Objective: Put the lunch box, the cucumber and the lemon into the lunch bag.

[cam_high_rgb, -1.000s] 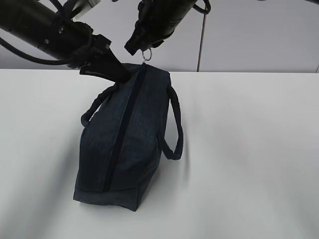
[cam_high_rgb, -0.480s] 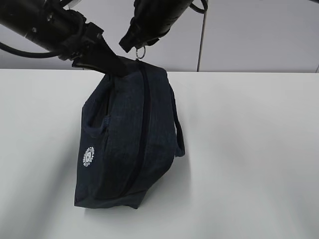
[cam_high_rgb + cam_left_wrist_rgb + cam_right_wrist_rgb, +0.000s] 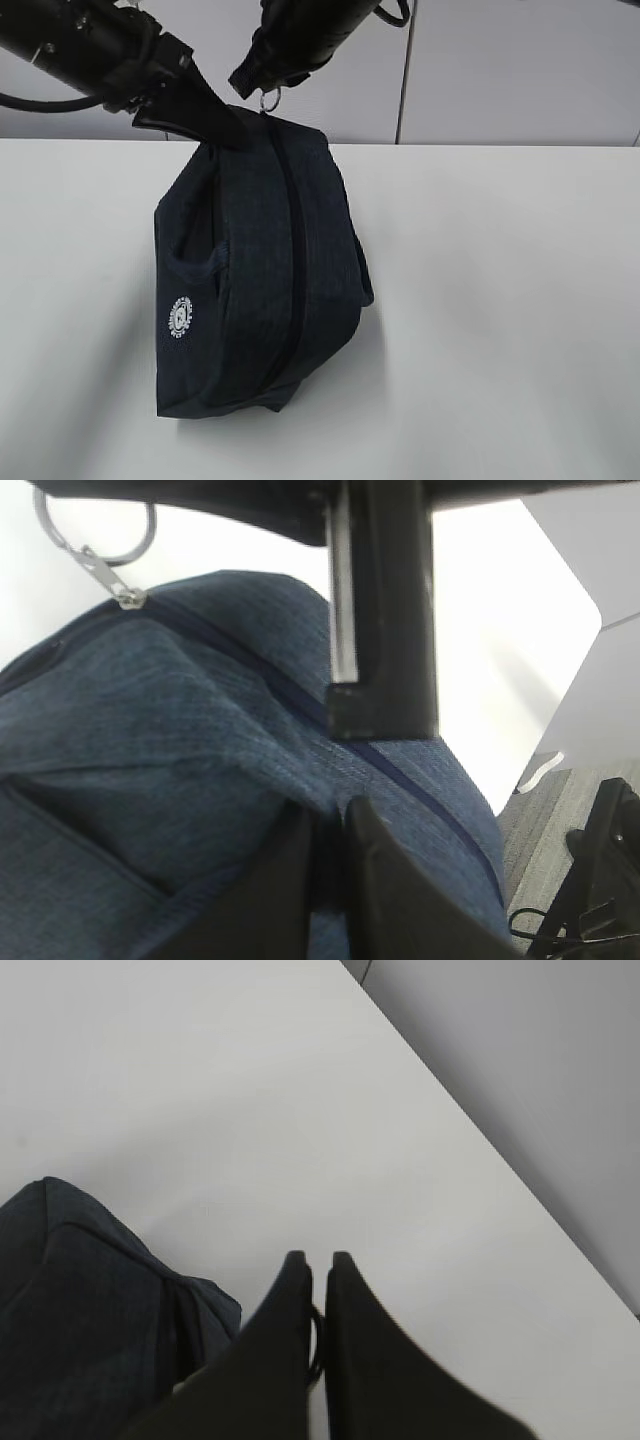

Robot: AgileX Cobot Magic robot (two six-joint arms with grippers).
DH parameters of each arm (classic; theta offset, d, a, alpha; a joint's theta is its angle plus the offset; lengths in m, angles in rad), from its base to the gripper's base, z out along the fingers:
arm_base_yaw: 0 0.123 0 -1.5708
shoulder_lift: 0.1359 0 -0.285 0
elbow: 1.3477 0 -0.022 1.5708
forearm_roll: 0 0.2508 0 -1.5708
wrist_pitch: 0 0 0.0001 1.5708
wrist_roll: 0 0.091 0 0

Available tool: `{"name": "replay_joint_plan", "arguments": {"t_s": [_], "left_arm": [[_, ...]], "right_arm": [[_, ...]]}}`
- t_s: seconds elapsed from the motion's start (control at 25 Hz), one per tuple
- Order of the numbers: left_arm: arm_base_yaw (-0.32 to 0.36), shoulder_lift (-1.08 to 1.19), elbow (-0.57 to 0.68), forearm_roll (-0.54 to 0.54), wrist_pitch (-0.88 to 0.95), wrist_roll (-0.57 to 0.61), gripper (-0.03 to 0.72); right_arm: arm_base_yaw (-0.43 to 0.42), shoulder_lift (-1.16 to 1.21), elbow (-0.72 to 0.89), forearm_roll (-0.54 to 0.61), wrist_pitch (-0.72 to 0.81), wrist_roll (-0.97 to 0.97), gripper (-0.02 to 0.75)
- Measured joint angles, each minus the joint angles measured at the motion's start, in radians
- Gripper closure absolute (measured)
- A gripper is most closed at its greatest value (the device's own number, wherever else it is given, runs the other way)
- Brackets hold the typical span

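- Left gripper [image 3: 222, 132]: jaws pressed almost together on a fold of the bag's fabric at its far top corner, left of the zipper; the left wrist view shows cloth nipped between the fingers.
- Bag [image 3: 255, 270]: stands on the white table [image 3: 500, 300], far end raised by the two grippers, near end resting down; round logo [image 3: 179, 317] on its left side.
- Zipper [image 3: 288, 240]: closed along the whole length that shows; its long axis runs from the far top, at the grippers, toward the camera.
- Ring pull [image 3: 269, 99]: at the zipper's far end, pinched by the right gripper [image 3: 258, 90], whose jaws are pressed together on it.
- Judgement: opening means drawing the pull along that line, away from both grippers' present spot; the right arm already has it.
- Lunch box, cucumber, lemon: not in view.
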Motion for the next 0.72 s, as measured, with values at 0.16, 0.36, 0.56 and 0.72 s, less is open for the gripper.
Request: {"name": "replay_joint_plan", "arguments": {"t_s": [0.16,0.36,0.56,0.72], "left_arm": [[0.0,-0.021,0.0,0.011,0.0,-0.002,0.668],[-0.033,-0.038,0.0,0.011,0.028,-0.002,0.669],[-0.059,-0.045,0.0,0.023,0.02,-0.008,0.669],[-0.062,-0.08,0.002,0.046,0.027,-0.012,0.669]], "right_arm": [[0.002,-0.001,0.0,0.014,-0.016,0.0,0.738],[0.002,-0.001,0.0,0.016,-0.046,0.0,0.738],[0.002,-0.001,0.0,0.021,-0.044,0.0,0.738],[0.002,-0.001,0.0,0.021,-0.048,-0.002,0.738]]}}
